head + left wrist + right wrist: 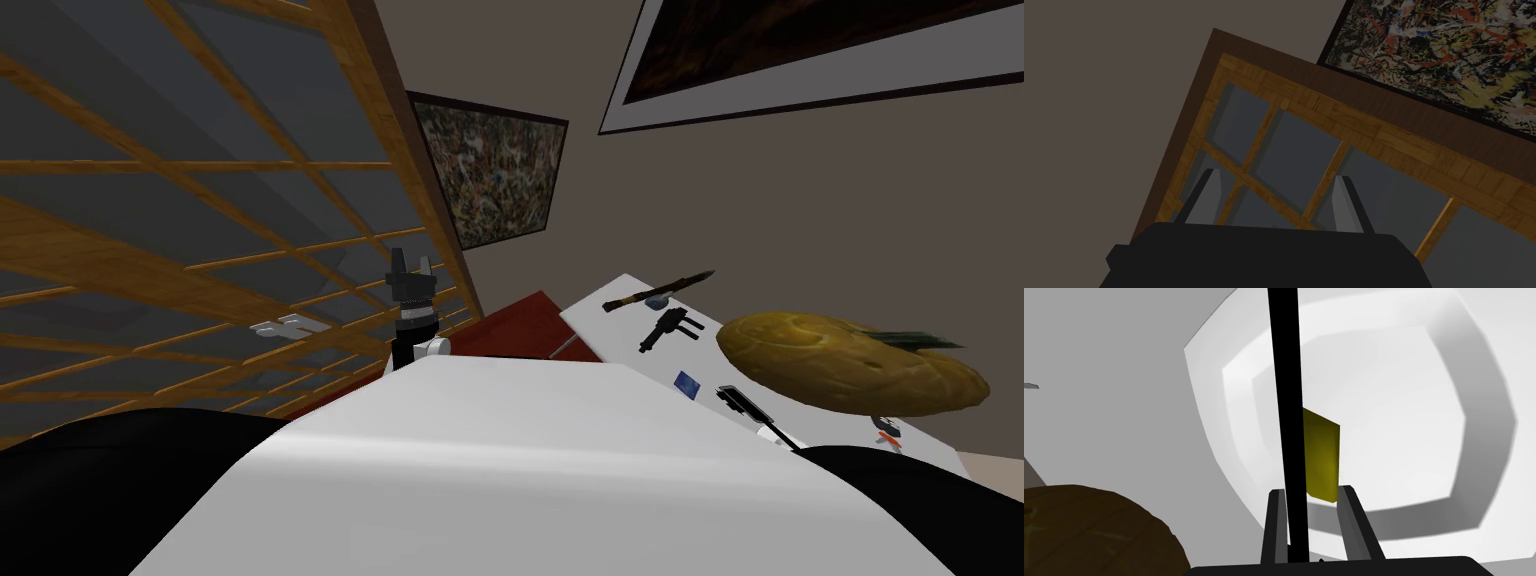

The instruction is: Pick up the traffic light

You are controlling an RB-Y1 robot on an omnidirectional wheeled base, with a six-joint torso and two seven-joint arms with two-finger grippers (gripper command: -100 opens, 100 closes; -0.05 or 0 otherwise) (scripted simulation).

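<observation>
Your right gripper is open around the traffic light's thin black pole just over the white dish. The grip's not closed, so I reckon a jerky lift lets it swivel or slip.

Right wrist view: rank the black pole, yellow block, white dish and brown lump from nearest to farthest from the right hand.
1. black pole, between the right hand's fingers.
2. yellow block, on the pole just past the fingertips.
3. white dish behind the pole and brown lump off to the hand's side: too close to call.
</observation>
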